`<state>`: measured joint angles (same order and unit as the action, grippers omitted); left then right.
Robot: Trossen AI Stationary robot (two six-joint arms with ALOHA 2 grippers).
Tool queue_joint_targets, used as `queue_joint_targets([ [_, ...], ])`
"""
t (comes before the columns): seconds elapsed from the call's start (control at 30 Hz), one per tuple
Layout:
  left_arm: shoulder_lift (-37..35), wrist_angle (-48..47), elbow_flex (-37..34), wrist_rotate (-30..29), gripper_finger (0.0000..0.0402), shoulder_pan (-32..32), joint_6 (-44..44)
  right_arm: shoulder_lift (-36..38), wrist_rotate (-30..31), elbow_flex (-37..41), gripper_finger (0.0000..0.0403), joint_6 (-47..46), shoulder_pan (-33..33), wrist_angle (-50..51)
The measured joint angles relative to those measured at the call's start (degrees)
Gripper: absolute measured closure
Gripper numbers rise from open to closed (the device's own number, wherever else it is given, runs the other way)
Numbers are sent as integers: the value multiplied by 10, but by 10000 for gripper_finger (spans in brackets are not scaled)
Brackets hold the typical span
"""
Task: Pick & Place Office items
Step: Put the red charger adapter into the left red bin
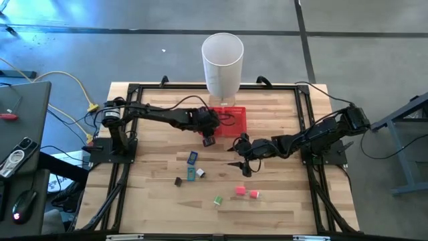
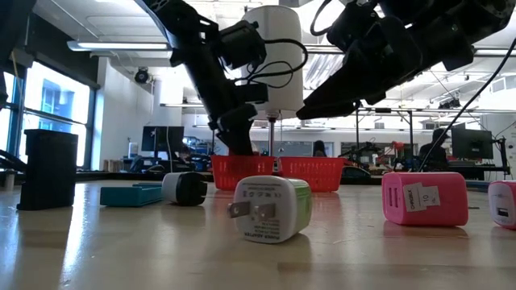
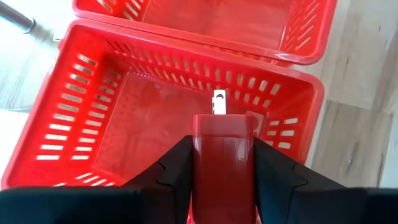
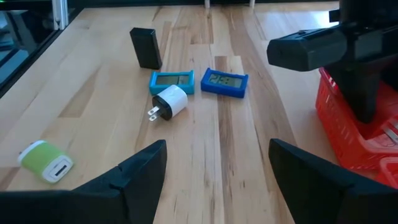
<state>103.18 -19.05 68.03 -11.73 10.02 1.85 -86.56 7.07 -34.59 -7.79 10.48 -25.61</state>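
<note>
My left gripper (image 1: 208, 138) is shut on a red USB stick (image 3: 222, 155), just above the near left corner of the red mesh tray (image 1: 235, 120). My right gripper (image 1: 242, 163) is open and empty, above bare table near the tray. The other small pieces lie on the table: blue (image 1: 192, 158), teal-white (image 1: 190, 173), white (image 1: 200, 173), dark brown (image 1: 178, 181), green-white (image 1: 218, 200), and two pink (image 1: 240, 191), (image 1: 254, 194). The right wrist view shows the dark block (image 4: 145, 48), the blue piece (image 4: 224, 83) and the green-white piece (image 4: 45, 160). My left gripper pinches the red USB stick by its two opposite sides (image 3: 198, 163) between its two fingers. The stick lies along the fingers, and its metal USB connector points forward past the fingertips toward the tray. It is lifted clear, over the tray's nearer compartment (image 3: 143, 118).
A tall white cylinder lampshade on a thin pole stands just beyond the tray at the table's far edge. The black frame rails (image 1: 127, 120) run along the table's sides. The tray's two compartments hold nothing that I can see. Open wood lies near the front edge.
</note>
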Motion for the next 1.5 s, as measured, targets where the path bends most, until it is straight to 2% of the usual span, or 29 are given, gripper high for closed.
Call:
queue_joint_targets([
  [1.5, 0, 0, 0, 7, 269, 2, -25, 0, 0, 0, 133, 5, 0, 0],
])
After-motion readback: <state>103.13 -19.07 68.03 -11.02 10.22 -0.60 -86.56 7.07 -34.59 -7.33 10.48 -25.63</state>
